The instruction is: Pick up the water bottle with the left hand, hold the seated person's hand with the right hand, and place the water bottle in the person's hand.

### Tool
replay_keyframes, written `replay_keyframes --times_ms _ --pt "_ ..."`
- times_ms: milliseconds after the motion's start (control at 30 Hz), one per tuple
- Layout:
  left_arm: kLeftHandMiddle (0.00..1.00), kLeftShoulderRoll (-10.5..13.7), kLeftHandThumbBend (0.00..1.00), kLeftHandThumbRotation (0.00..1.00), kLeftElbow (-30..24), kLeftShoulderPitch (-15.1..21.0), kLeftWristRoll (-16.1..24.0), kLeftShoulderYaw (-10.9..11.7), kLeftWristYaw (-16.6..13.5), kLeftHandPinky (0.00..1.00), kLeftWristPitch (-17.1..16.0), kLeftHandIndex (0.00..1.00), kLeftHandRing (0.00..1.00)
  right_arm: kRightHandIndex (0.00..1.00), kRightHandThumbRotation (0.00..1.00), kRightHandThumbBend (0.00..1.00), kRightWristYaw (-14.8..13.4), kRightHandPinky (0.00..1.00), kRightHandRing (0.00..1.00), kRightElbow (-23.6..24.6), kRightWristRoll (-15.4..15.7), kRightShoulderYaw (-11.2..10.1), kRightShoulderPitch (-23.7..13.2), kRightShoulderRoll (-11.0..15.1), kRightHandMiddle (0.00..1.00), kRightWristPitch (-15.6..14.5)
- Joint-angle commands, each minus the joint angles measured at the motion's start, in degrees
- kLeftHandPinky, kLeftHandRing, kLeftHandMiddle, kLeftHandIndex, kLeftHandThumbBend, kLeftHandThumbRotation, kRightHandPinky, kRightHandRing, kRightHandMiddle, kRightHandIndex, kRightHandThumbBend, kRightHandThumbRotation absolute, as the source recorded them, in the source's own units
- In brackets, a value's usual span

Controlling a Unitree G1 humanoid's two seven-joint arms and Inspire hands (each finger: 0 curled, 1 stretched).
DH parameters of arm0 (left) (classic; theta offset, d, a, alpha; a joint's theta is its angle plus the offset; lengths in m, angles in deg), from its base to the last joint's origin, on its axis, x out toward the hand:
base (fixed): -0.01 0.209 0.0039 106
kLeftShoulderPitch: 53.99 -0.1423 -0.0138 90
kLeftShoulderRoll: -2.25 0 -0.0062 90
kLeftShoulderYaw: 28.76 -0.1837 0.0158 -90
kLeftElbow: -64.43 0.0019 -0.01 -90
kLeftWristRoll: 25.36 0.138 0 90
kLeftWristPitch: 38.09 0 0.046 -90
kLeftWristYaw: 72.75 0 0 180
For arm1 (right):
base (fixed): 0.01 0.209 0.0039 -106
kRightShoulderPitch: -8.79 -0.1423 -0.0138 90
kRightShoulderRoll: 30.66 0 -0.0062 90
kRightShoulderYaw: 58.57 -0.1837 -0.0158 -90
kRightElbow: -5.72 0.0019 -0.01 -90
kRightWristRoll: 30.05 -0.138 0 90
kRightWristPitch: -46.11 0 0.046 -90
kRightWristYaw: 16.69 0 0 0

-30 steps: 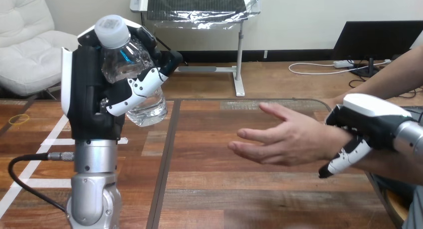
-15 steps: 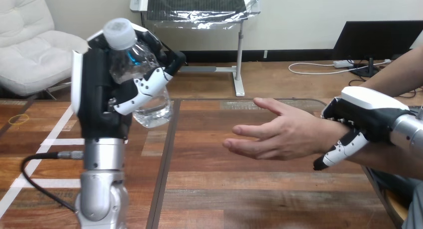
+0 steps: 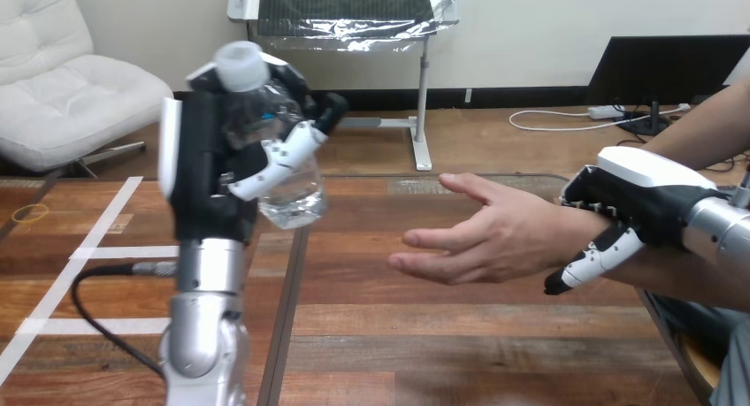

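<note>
The left hand (image 3: 212,172) has its fingers closed around the water bottle (image 3: 296,198) and holds it lifted above the table (image 3: 442,335), so the pick-up is done. The bottle is capped; how full it is I cannot tell. The person's hand (image 3: 482,238) lies open, apart from it. The right hand (image 3: 641,203) wraps the person's wrist (image 3: 553,238); only the placing remains.

Left arm: silver forearm (image 3: 205,326) upright at lower left of frame. Black-and-white left robot hand (image 3: 205,163) raised at upper left, fingers curled round a clear plastic water bottle with white cap (image 3: 290,194). Right arm enters from the right edge. Right robot hand (image 3: 641,198) sits over the person's wrist (image 3: 575,238) at centre right, fingers (image 3: 591,263) curled down round it.
</note>
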State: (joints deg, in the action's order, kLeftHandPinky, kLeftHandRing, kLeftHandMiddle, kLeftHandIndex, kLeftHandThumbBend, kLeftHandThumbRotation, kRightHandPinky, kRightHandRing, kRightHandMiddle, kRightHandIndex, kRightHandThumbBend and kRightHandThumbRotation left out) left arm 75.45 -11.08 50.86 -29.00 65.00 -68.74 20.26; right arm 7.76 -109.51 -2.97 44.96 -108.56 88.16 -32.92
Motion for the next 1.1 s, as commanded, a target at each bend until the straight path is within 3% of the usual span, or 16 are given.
replay_keyframes --times_ms 0,500,1067 --pt "0.33 -0.37 0.56 0.00 2.64 6.36 0.95 -0.58 -0.46 0.22 -2.36 0.36 0.28 0.38 0.30 1.00 -0.43 0.27 0.32 -1.06 -0.10 -0.22 -3.11 -2.10 0.37 -0.94" --pt "0.36 -1.06 0.63 0.00 12.99 10.92 0.52 -0.60 -0.09 0.26 -5.71 0.39 0.31 0.38 0.33 1.00 -0.28 0.26 0.31 0.13 -0.39 -0.08 -4.32 -3.57 0.37 -1.28" --pt "0.39 -2.79 0.65 0.00 23.70 15.92 -0.89 -0.40 1.15 0.28 -8.71 0.41 0.33 0.39 0.34 1.00 0.60 0.27 0.33 2.11 1.24 0.69 -6.26 -5.40 0.39 -4.39"
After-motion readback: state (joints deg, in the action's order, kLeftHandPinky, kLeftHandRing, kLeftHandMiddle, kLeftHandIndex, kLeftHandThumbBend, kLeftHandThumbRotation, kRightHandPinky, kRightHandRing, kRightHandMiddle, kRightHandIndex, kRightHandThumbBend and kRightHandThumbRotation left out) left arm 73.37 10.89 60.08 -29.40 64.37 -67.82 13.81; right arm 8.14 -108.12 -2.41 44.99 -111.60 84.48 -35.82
